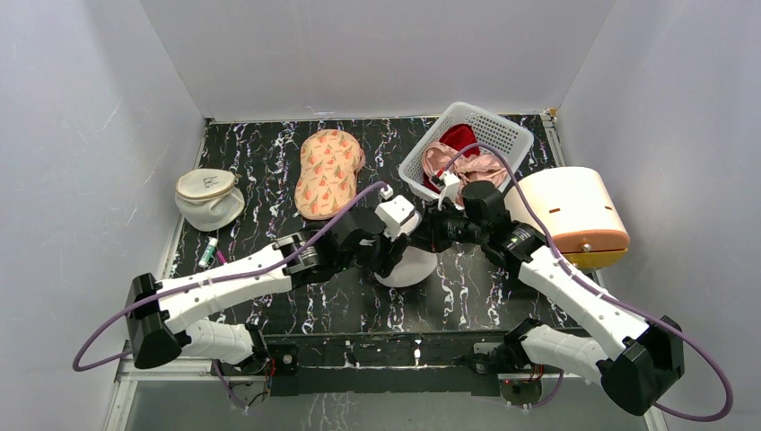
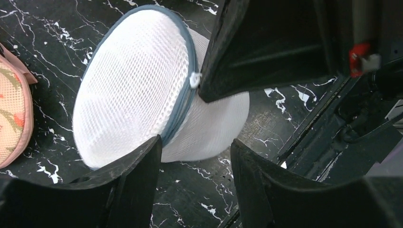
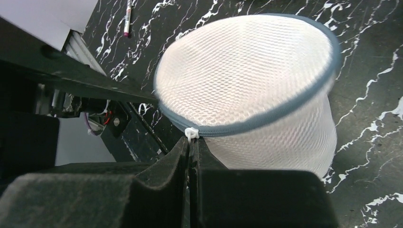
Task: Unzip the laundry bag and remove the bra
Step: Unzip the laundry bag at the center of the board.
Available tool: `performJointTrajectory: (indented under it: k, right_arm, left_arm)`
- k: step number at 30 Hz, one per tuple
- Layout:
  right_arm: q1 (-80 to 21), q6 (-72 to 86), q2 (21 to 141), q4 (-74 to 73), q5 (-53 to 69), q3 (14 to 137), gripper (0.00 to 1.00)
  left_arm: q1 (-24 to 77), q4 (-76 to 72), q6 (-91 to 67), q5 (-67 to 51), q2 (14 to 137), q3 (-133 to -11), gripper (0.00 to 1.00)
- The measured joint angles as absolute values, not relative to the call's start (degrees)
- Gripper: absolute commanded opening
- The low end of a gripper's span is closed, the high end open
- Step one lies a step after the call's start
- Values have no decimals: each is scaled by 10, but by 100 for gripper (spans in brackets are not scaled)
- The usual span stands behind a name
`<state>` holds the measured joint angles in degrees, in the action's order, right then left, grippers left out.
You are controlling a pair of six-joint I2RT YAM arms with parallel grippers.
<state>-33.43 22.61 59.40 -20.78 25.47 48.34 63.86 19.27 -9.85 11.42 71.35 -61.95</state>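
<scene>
Right gripper (image 3: pixel 191 142) clamped on zip pull (image 3: pixel 191 133); left gripper (image 2: pixel 196 145) apart, not gripping laundry bag (image 3: pixel 247 76). Tugging may drag the bag instead of unzipping.

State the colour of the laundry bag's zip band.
Grey-blue zip band, clearest in the right wrist view.

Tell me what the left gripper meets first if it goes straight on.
The laundry bag: its mesh side wall lies right ahead of the open left gripper. Depth is unclear, but nothing seems between. The right gripper pinches the zip pull beside that line.
</scene>
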Motion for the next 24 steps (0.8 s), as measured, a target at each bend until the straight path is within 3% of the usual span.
performJointTrajectory:
  k: [9, 14, 19, 24]
  right_arm:
    - [-358, 227, 599, -208, 262, 483, 0]
    - [-359, 228, 599, -208, 263, 483, 0]
    - [-359, 228, 598, -208, 263, 483, 0]
    - [-359, 227, 598, -208, 264, 483, 0]
  left_arm:
    - [639, 193, -99, 119, 757, -629, 38]
    - [639, 195, -94, 126, 756, -630, 52]
    - [639, 202, -80, 130, 747, -634, 58]
    - [639, 204, -58, 130, 724, -634, 74]
